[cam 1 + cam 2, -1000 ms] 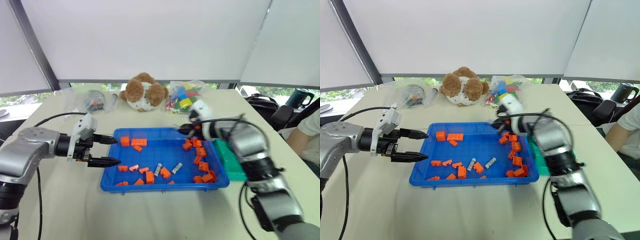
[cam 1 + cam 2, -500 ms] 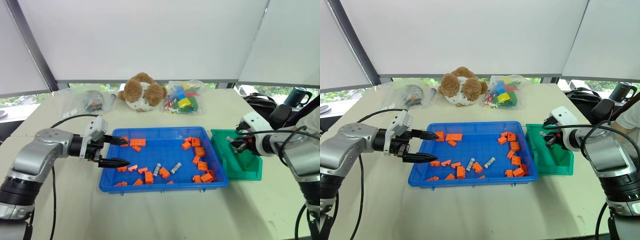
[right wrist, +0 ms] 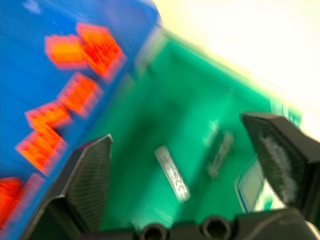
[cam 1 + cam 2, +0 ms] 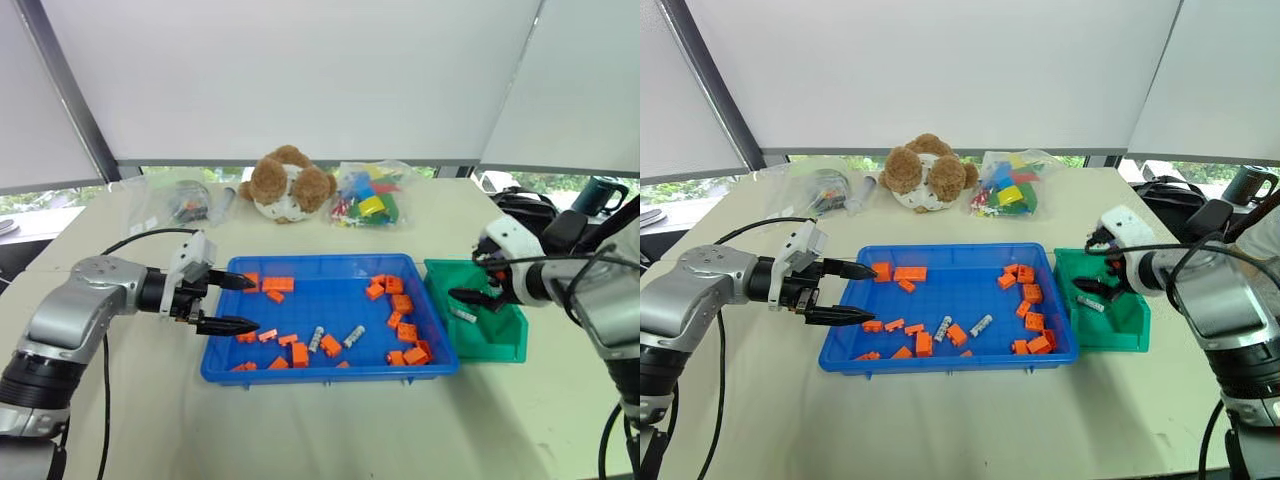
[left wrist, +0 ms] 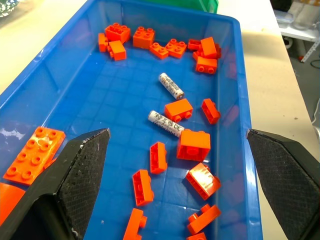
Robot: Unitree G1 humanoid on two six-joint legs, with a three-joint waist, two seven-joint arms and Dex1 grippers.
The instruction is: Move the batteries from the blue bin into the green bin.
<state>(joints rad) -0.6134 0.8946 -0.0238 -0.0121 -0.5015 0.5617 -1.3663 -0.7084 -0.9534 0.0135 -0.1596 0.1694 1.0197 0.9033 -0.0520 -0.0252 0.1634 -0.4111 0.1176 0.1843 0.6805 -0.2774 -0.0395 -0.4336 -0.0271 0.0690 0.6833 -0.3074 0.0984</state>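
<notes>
The blue bin (image 4: 320, 375) sits mid-table, holding two silver batteries (image 4: 316, 339) (image 4: 353, 336) among orange blocks; the left wrist view shows them too (image 5: 171, 85) (image 5: 165, 123). To its right stands the green bin (image 4: 500, 345), with two batteries in it. My right gripper (image 4: 468, 283) hovers open over the green bin, nothing between its fingers. My left gripper (image 4: 252, 304) is open and empty at the blue bin's left end, just above the rim.
Several orange blocks (image 4: 400, 303) lie scattered in the blue bin, about half of them along its right side. At the table's far side are a teddy bear (image 4: 288, 185), a bag of coloured blocks (image 4: 368, 196) and a clear bag (image 4: 180, 202). A dark mug (image 4: 598, 195) stands beyond the right edge.
My right gripper swung from over the blue bin's right end to above the green bin and opened; a second battery is now in the green bin. The left gripper has stayed put.
</notes>
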